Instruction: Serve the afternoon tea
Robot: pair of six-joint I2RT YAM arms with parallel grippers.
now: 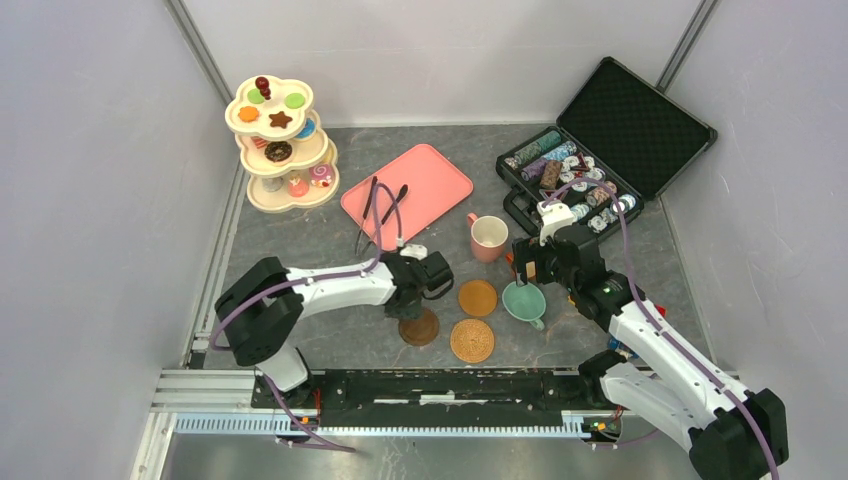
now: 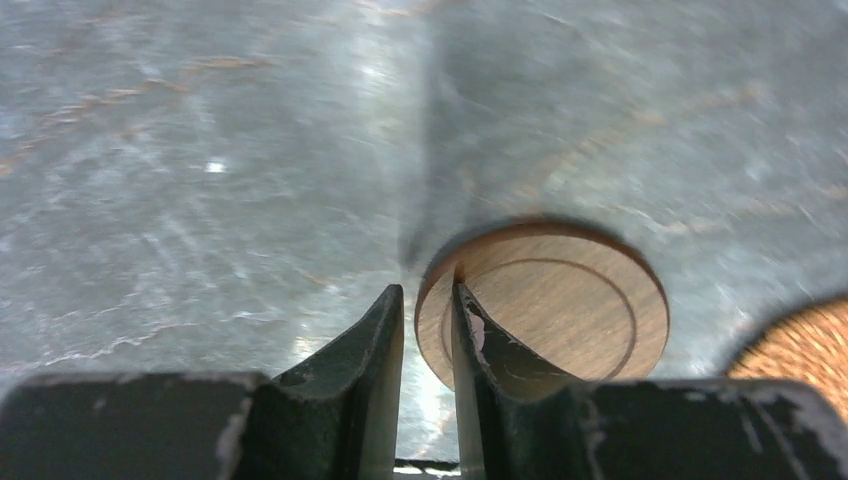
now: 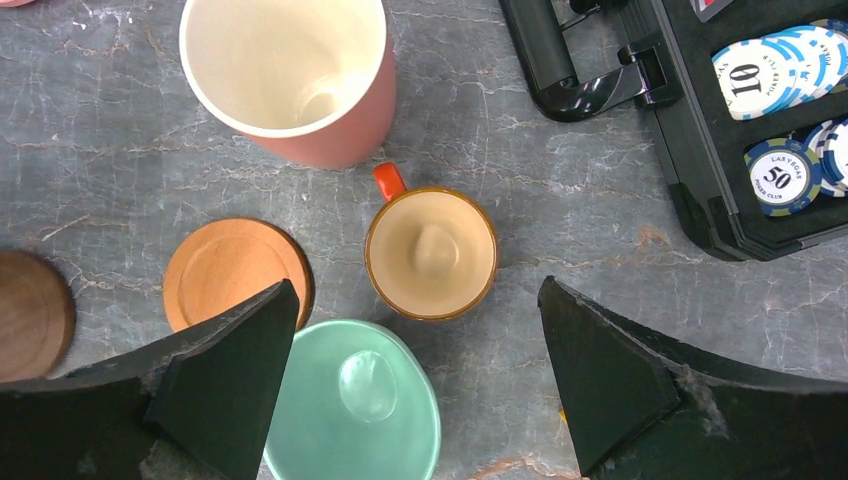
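- Grey marbled table (image 1: pixel 300 240), pale walls (image 1: pixel 90 200) round.
- Pink cup (image 1: pixel 489 237) upright, handle twd L side.
- L gripper (image 2: pixel 427 290) nips dark coaster (image 2: pixel 560 300) rim; R gripper (image 3: pixel 417 288) wide apart.

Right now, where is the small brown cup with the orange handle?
The small brown cup stands upright mid-frame in the right wrist view, between the pink cup above and the teal cup below-left, an orange coaster to its left.

Two white-shelled arms (image 1: pixel 335 286) with black joints, purple cables (image 1: pixel 640 292), and scuffed black end effector fingers (image 2: pixel 352 372)
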